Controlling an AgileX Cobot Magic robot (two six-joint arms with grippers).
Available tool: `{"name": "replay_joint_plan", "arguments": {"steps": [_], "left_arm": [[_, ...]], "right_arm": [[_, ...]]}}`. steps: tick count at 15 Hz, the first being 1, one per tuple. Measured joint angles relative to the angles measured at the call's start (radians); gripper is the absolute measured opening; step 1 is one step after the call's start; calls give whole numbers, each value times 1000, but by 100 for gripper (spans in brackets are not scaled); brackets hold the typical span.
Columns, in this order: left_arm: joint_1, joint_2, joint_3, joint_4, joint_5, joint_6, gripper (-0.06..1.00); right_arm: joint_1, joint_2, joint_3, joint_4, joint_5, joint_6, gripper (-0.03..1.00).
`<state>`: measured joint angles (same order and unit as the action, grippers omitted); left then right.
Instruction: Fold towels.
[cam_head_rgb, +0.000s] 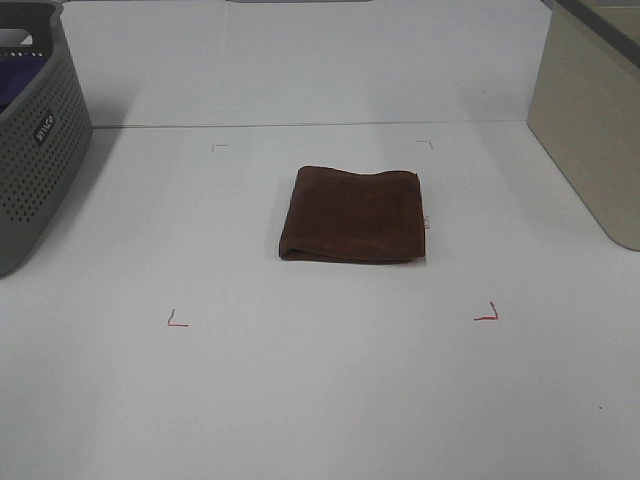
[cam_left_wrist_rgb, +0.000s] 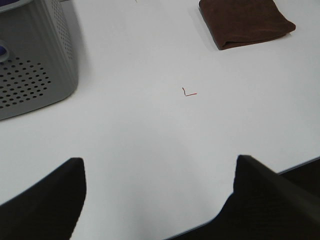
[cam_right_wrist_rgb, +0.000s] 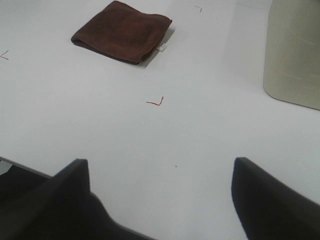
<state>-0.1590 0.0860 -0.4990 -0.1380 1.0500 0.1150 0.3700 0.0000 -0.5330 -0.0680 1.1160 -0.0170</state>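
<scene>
Both hands, left hand (cam_left_wrist_rgb: 159, 200) and right hand (cam_right_wrist_rgb: 160, 200), sit wide and empty over the tabletop (cam_head_rgb: 320, 400); towel (cam_head_rgb: 352, 215) looks folded, so check edges align before regrasping.

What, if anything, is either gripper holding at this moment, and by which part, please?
Nothing is held. The left gripper and the right gripper are both open over bare table, apart from the folded brown towel.

the high camera looks down on the table (cam_head_rgb: 320, 400) from its front. both wrist cameras sit low at the near edge, sharing the folded towel (cam_head_rgb: 354, 214).
</scene>
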Motion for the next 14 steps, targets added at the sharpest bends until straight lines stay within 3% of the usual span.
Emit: {"name": "replay_joint_plan", "arguments": {"steps": [2, 8, 14], "left_arm": [[0, 0, 0, -2, 0, 7, 75], [0, 0, 0, -3, 0, 27, 75], [0, 0, 0, -3, 0, 27, 75]], "right_arm": [[0, 2, 25, 9, -45, -11, 76], [0, 7, 25, 113, -54, -96, 76], [0, 7, 25, 118, -54, -110, 76]]}}
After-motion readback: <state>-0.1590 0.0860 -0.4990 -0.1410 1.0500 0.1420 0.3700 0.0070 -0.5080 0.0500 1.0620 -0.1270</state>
